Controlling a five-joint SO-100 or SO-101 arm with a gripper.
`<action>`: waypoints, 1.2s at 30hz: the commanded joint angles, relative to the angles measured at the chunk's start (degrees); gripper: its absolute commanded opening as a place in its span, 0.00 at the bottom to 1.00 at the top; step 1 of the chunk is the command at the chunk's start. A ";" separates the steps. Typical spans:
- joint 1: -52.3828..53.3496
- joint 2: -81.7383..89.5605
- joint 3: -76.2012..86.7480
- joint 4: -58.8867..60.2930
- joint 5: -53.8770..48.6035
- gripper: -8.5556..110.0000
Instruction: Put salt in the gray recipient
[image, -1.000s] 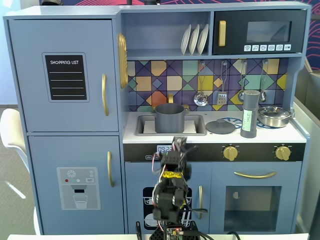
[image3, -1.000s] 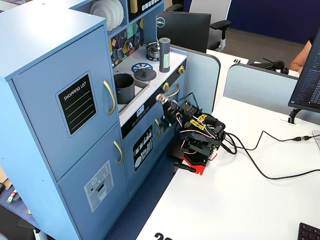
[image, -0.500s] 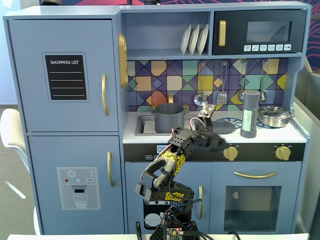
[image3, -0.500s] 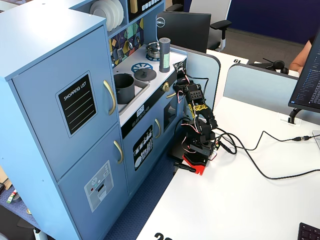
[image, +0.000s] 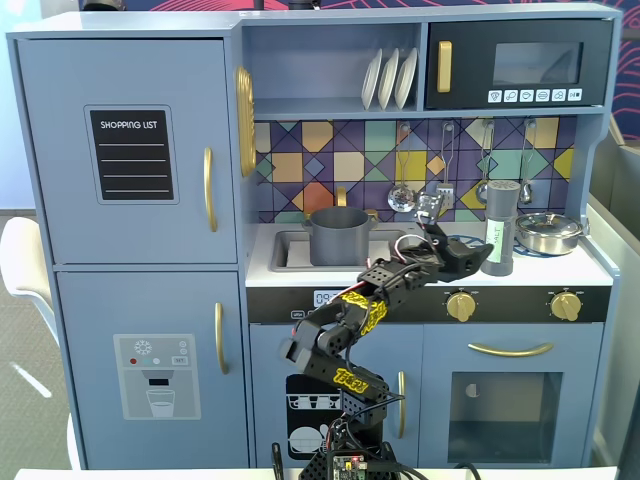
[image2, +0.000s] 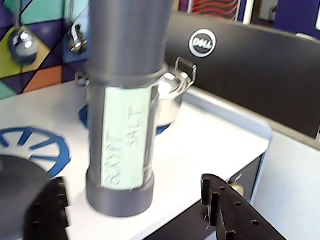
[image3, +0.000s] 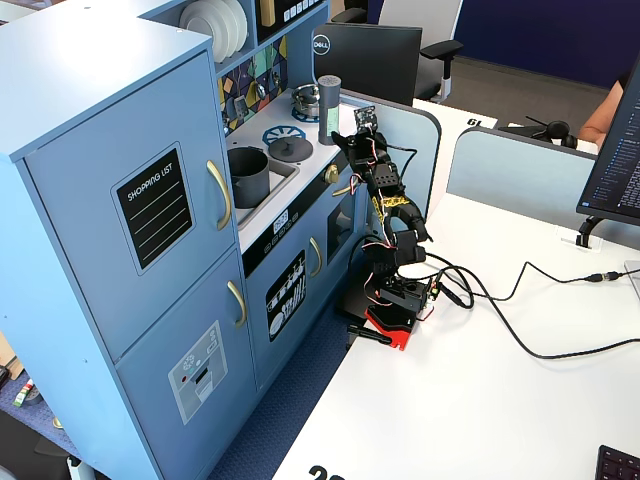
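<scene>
The salt is a tall dark gray shaker with a pale green SALT label, standing upright on the right of the toy kitchen's white counter. In the wrist view the salt fills the middle, close up. My gripper reaches over the counter's front edge just left of it, open. In the wrist view one black finger shows on each side of the shaker's base, neither touching it. The gray recipient, a dark matte pot, sits in the sink to the left, also seen from the side as the pot.
A flat gray lid lies on the counter between sink and shaker. A shiny silver pan stands on the burner right of the shaker and behind the shaker in the wrist view. Utensils hang on the backsplash above.
The arm has unfolded from low in front of the cabinet, risen to counter height and stretched right, bringing the open gripper up to the salt shaker.
</scene>
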 joint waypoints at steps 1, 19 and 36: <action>0.70 -3.78 -2.46 -6.24 0.53 0.44; -1.49 -30.23 -23.91 -14.59 1.85 0.51; -3.08 -48.96 -44.21 -16.00 1.67 0.48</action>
